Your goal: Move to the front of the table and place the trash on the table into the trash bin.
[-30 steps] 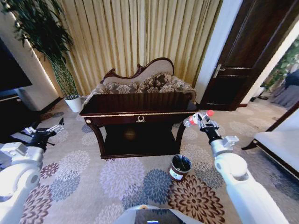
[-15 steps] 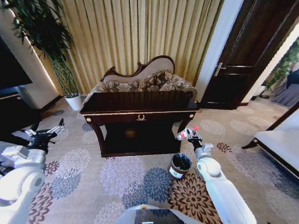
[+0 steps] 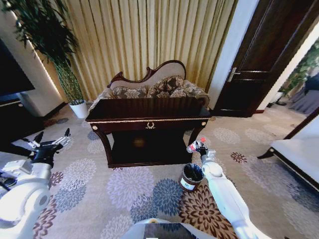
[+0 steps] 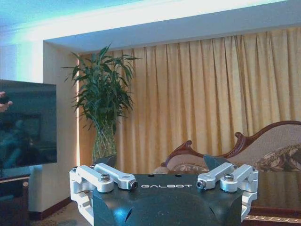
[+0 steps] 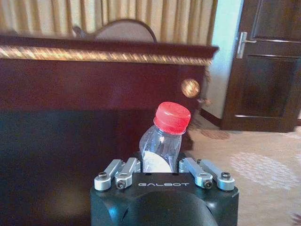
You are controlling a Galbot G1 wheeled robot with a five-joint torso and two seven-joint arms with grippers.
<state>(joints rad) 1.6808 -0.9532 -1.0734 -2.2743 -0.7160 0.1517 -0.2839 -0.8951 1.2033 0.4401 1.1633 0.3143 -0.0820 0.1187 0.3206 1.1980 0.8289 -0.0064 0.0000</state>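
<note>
The dark glossy table (image 3: pixel 149 107) stands straight ahead, its gold-trimmed front edge (image 5: pixel 103 53) close behind my right hand. My right gripper (image 3: pixel 199 147) is shut on a piece of the trash, the clear plastic bottle (image 3: pixel 191 148) with a red cap (image 5: pixel 172 117). It hangs by the table's right front leg, just above and slightly behind the round dark brown trash bin (image 3: pixel 192 177) on the carpet. The bottle (image 5: pixel 160 143) is tilted between the fingers. My left gripper (image 3: pixel 51 144) is open and held out at the far left, away from the table (image 4: pixel 277 194).
A carved sofa (image 3: pixel 154 87) sits behind the table against gold curtains. A bamboo plant in a white pot (image 3: pixel 79 109) stands at the back left. A dark door (image 3: pixel 259 64) is at the right, a low seat (image 3: pixel 299 154) at the far right. Patterned carpet lies in front.
My right arm has come down and inward with the bottle, from beside the table top to just above the bin. The left gripper has shifted too.
</note>
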